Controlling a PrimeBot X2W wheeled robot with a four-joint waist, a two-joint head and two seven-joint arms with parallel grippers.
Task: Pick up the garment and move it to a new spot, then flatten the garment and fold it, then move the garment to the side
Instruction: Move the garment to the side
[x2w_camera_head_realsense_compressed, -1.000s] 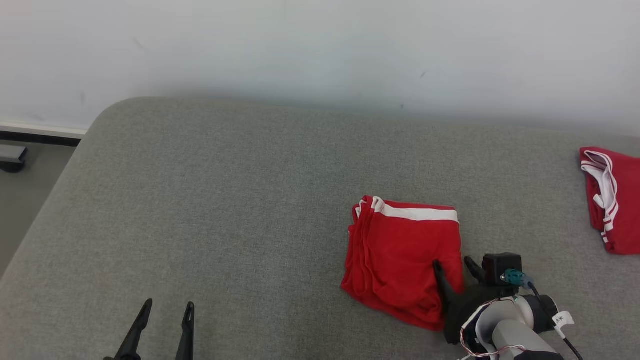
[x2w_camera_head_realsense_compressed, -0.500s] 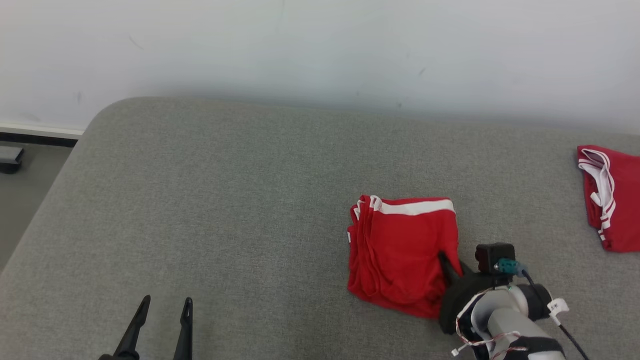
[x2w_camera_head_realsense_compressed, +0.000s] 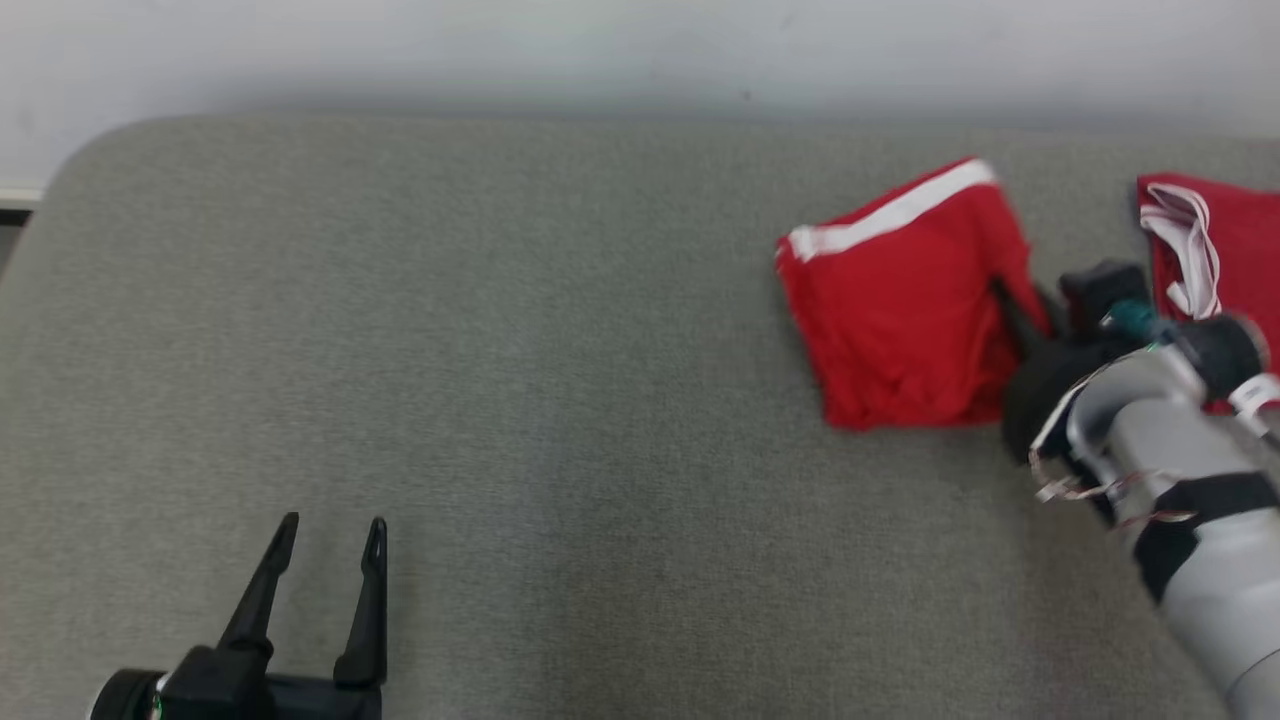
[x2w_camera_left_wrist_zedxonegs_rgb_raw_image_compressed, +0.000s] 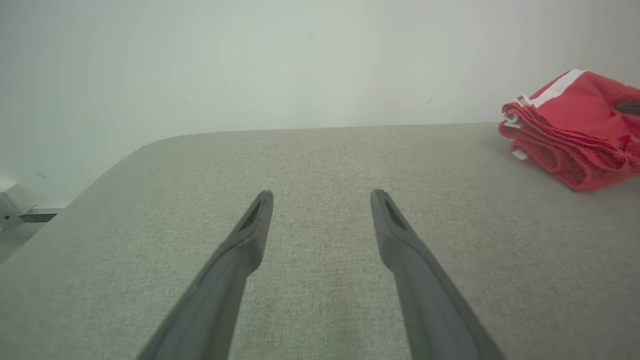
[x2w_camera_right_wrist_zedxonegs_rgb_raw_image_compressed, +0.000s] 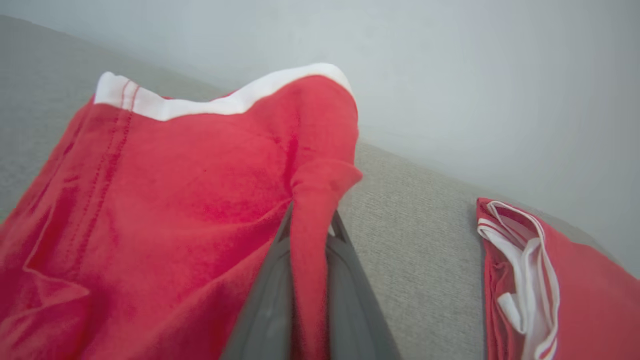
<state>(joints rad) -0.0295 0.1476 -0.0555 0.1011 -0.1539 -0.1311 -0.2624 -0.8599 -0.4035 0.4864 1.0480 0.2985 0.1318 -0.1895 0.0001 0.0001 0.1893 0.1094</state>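
The right gripper (x2w_camera_head_realsense_compressed: 1008, 298), in the right middle of the head view, has its two dark fingers pressed narrowly together on the right-hand edge of the folded red garment (x2w_camera_head_realsense_compressed: 900, 300). The right wrist view confirms the hold. A ridge of red cloth stands pinched between the fingers at the bottom centre, and the rest of the garment (x2w_camera_right_wrist_zedxonegs_rgb_raw_image_compressed: 175, 200) spreads away to the left of that frame.

The garment is being lifted off the grey padded surface (x2w_camera_head_realsense_compressed: 500, 350) in the upper right of the head view. It is a thick, roughly square stack. Its white band (x2w_camera_head_realsense_compressed: 890, 212) runs along the far edge and slants up toward the right.

The garment lies to the left of the right gripper, so it would trail the pinched edge in a pull toward the right of the frame. A second red garment (x2w_camera_head_realsense_compressed: 1215, 230) with white trim lies near, to the right, its near edge partly hidden by the right gripper.

The left gripper (x2w_camera_head_realsense_compressed: 332, 525) sits at the lower left, fingers spread wide and empty, well apart from the cloth. The right arm is much the nearer. Judging by the neat stack, folding looks done and the move to the side is the step in hand. The layers could slip apart under a one-edge grip.
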